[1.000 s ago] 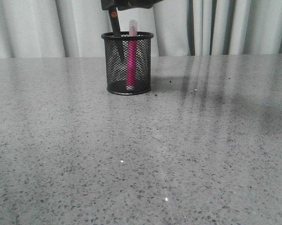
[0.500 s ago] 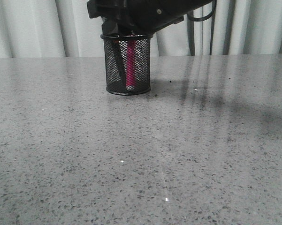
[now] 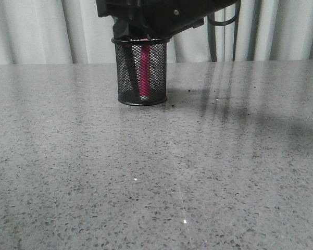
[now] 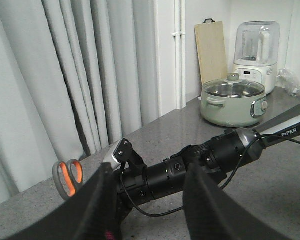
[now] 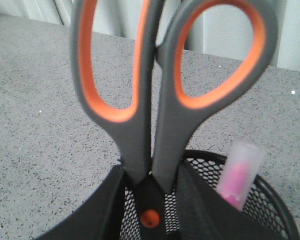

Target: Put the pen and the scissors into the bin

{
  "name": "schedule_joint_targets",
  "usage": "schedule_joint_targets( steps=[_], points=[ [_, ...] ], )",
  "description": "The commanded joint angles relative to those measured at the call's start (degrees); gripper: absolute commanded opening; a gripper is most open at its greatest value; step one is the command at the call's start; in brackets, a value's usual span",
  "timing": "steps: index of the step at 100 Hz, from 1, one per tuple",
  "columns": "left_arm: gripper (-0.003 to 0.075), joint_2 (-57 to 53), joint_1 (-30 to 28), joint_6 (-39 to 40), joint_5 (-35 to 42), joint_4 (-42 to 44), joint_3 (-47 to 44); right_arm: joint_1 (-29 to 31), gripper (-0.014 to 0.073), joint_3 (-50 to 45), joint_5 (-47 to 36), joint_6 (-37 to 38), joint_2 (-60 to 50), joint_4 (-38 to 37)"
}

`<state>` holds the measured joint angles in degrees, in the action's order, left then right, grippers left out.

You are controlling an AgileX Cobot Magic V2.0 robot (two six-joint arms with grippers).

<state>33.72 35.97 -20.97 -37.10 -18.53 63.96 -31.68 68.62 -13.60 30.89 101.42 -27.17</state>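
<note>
The right gripper (image 5: 150,200) pinches the scissors (image 5: 159,95) near the orange pivot, blades down and handles up, so the blades can slide into the narrow bin (image 3: 141,70). The blades already sit inside the mesh; the handles project above the fingers. The pen (image 5: 237,180) stands upright in the bin just beside the gripper. The left gripper (image 4: 145,200) hangs spread and empty, apart from the bin, keeping clear of the insertion.

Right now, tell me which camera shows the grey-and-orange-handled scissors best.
The right wrist view: the grey-and-orange-handled scissors fill it, handles up, pivot at the right hand. The left wrist view shows only distant handles; the front view shows dark blades through mesh.
</note>
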Motion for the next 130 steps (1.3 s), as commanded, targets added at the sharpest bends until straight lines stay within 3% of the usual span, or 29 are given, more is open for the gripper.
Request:
schedule_joint_targets(
  steps=[1, 11, 45, 61, 71, 84, 104, 118, 130],
  points=[
    [0.0294, 0.3, 0.4, 0.1, 3.6, -1.2, 1.3, -0.2, 0.0282, 1.0, -3.0, -0.3, -2.7, 1.0],
    [0.0294, 0.3, 0.4, 0.1, 3.6, -1.2, 1.3, -0.2, 0.0355, 1.0, -3.0, -0.3, -3.1, 1.0],
    [0.0291, 0.3, 0.4, 0.1, 3.6, -0.7, 1.3, 0.4, 0.0360, 1.0, -3.5, -0.3, -6.8, 1.0],
    [0.0196, -0.4, 0.3, 3.0, 4.0, 5.5, 0.6, 1.2, 0.0353, 1.0, -3.0, -0.3, -11.1, 1.0],
    [0.0137, -2.7, 0.3, 10.3, 5.4, 13.2, -1.9, 1.2, 0.0253, 1.0, -1.0, -0.3, -15.5, 1.0],
    [0.0088, -7.8, 0.3, 22.2, 4.8, 24.7, -8.3, 1.2, -0.0074, 1.0, 7.2, -0.3, -22.8, 1.0],
    [0.0082, -19.2, 0.3, 35.0, 1.8, 36.2, -18.9, 1.1, -0.0069, -6.4, 20.3, -0.3, -38.7, -3.7],
    [0.0067, -26.7, 0.3, 35.2, -2.5, 36.2, -24.1, 1.1, -0.0069, -19.4, 23.1, -0.3, -54.9, -7.8],
    [-0.0012, -30.9, 0.3, 35.2, -6.4, 33.9, -26.2, 1.1, -0.0069, -29.2, 27.5, -0.3, -70.1, -7.9]
  ],
)
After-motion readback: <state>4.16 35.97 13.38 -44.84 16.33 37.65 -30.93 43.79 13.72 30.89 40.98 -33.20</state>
